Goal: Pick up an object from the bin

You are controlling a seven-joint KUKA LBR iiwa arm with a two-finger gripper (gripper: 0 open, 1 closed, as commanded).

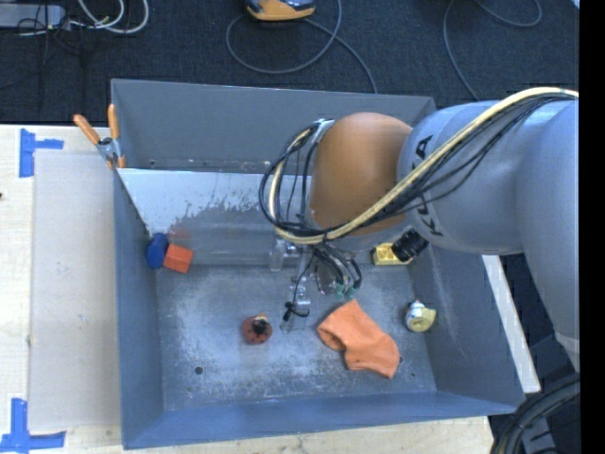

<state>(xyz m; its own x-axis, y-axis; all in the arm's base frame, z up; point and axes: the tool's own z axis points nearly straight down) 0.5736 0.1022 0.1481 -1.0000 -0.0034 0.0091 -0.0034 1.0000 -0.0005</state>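
Hovering with the hand (297, 312) low over the middle of the grey bin (189, 130), between a small dark-red round piece (255, 329) to the left and a crumpled orange cloth (357, 340) just beside on the right. Being unable to tell whether spread or pressed together. Seeing a blue block (156, 251) touching an orange block (178, 259), well apart by the left wall.

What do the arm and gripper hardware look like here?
Grey rounded arm with black lettering, a smooth orange dome cover at the wrist. Black, yellow and white cables run along the arm and loop around the cover. Below it, a small slim metallic gripper.
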